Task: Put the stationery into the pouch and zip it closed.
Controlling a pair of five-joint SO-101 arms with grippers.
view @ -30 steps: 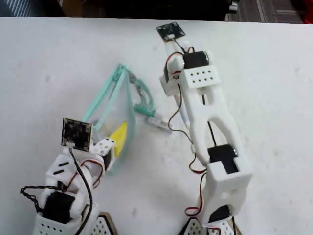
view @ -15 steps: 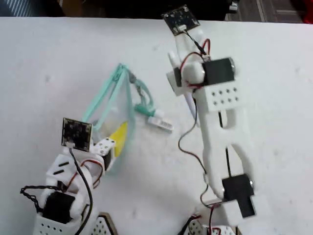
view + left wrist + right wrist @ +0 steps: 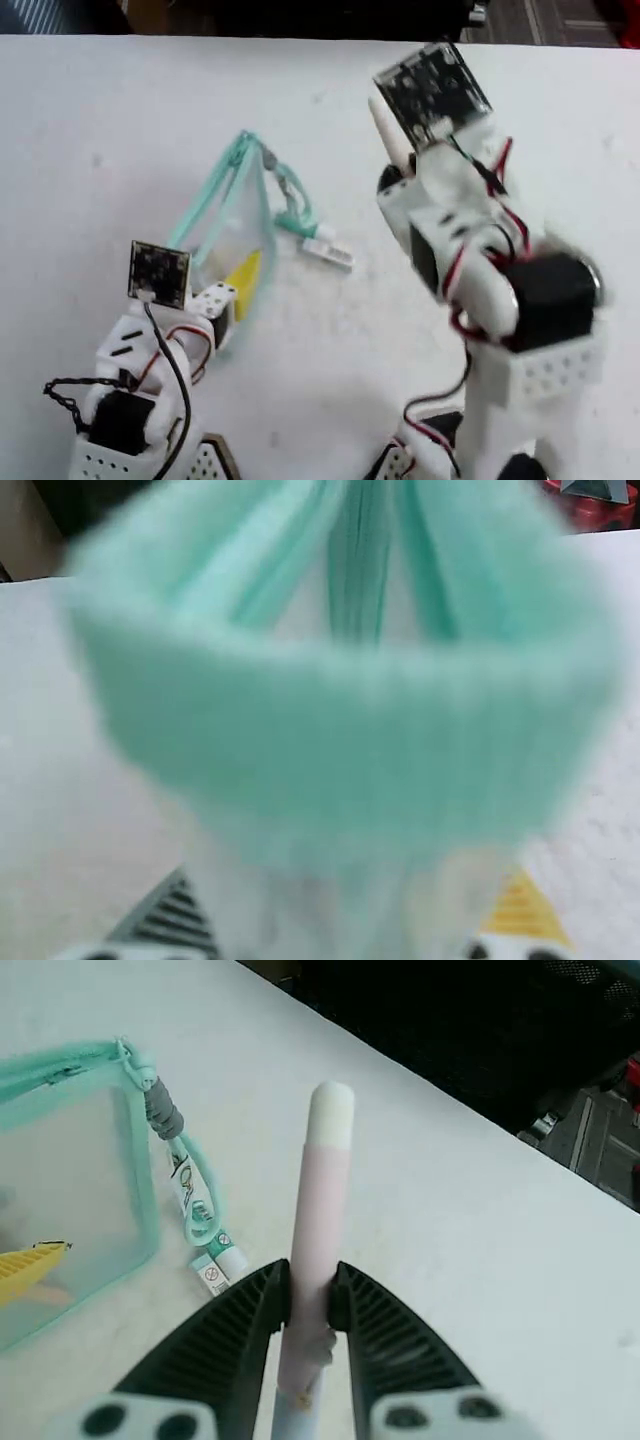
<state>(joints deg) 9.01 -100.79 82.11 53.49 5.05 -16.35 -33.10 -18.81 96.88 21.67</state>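
A clear pouch (image 3: 232, 232) with mint-green zip edging lies left of centre. Its cord and tag (image 3: 310, 240) trail to the right. My left gripper (image 3: 222, 310) sits at the pouch's near corner, open at the green edge (image 3: 340, 730), which looms close in the left wrist view. My right gripper (image 3: 310, 1295) is raised above the table right of the pouch, shut on a pale pink pen (image 3: 320, 1220). The pen's tip (image 3: 388, 130) sticks out beyond the wrist camera board in the high view. The pouch (image 3: 70, 1190) lies left of the right gripper.
White table (image 3: 120, 120) has open surface at the left, back and far right. A dark edge and floor run behind the table's far side (image 3: 300, 15). The right arm's body (image 3: 520, 330) stands tall over the right front.
The right arm has lifted up and swung toward the near right with the pen held in its gripper. The left arm and the pouch have stayed still.
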